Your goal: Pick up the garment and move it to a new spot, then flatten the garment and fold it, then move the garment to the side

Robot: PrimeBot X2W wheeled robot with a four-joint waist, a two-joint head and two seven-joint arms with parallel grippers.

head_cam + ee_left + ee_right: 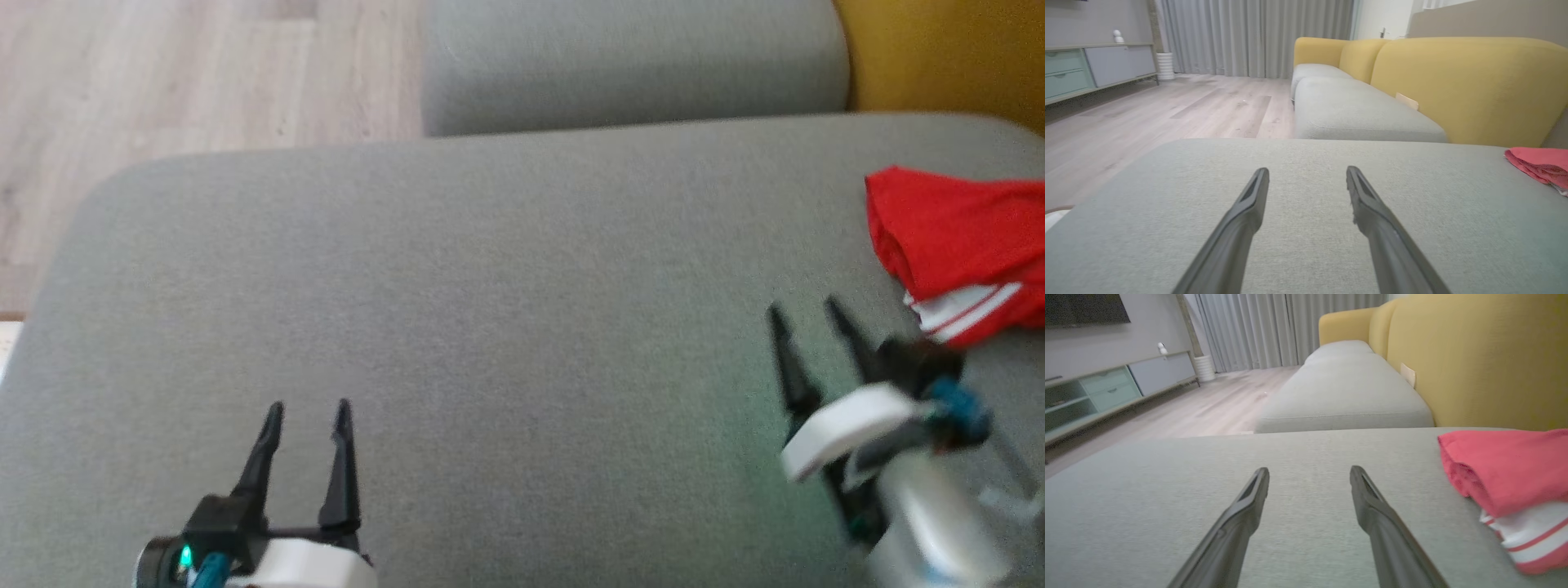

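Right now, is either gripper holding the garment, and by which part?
Nothing is held. The left gripper and right gripper are open and empty; the red garment lies on the cushion, untouched.

Grey cushion point(490, 327) lying open across middle and left, red garment point(955, 237) occupying its right edge, yellow backrest point(1486, 367) rising behind.

No writing I can read from here, no words, numbers or brand marks in any view. A small pale tag point(1408, 374) sits on the yellow sofa back point(1486, 363), too small and soft for me to tell whether it carries print. The red garment point(1506, 469) shows white stripes at one edge but no lettering I can make out. Head view is blurred.
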